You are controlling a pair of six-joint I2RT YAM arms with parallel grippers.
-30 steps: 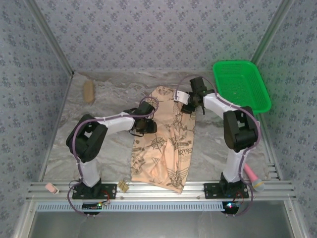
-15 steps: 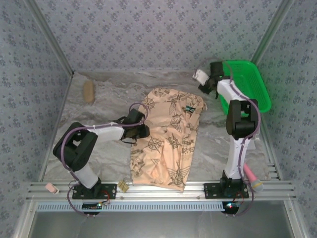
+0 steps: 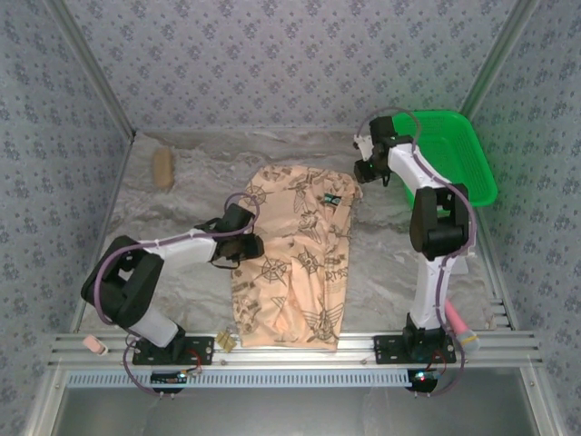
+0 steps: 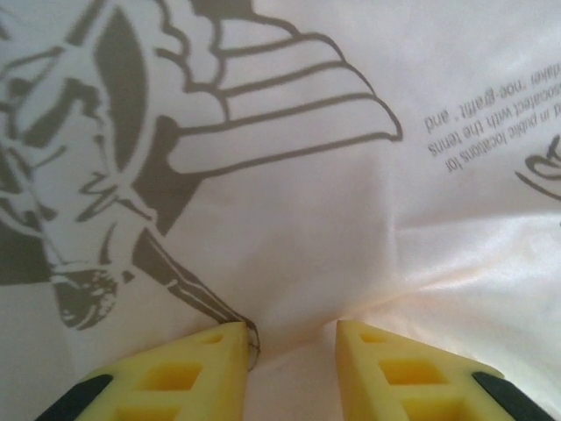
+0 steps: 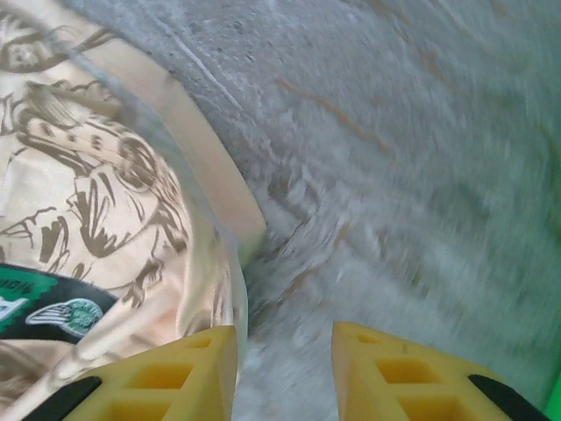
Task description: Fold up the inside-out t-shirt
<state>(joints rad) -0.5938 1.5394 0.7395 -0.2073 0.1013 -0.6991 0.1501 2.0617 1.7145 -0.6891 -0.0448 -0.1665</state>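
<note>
Top external view showed a grey marbled table (image 3: 399, 272) with the soft tan, compass-printed inside-out t-shirt (image 3: 290, 272) lying mid-table, its long axis near-to-far and its label end far. The left arm bent low, and the left gripper (image 3: 238, 247) sat on the shirt's left edge with its fingers slightly apart; whether it pinched cloth was unclear. The right arm reached far, with the right gripper (image 3: 368, 168) spread beside the far corner.

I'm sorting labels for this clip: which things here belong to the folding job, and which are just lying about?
Job:
- inside-out t-shirt

Lying about:
- green basket, far right
- tan oblong object, far left
- pink stick-like item, near right
- small pink piece, near left
- small tan piece, by the shirt's near edge
</note>
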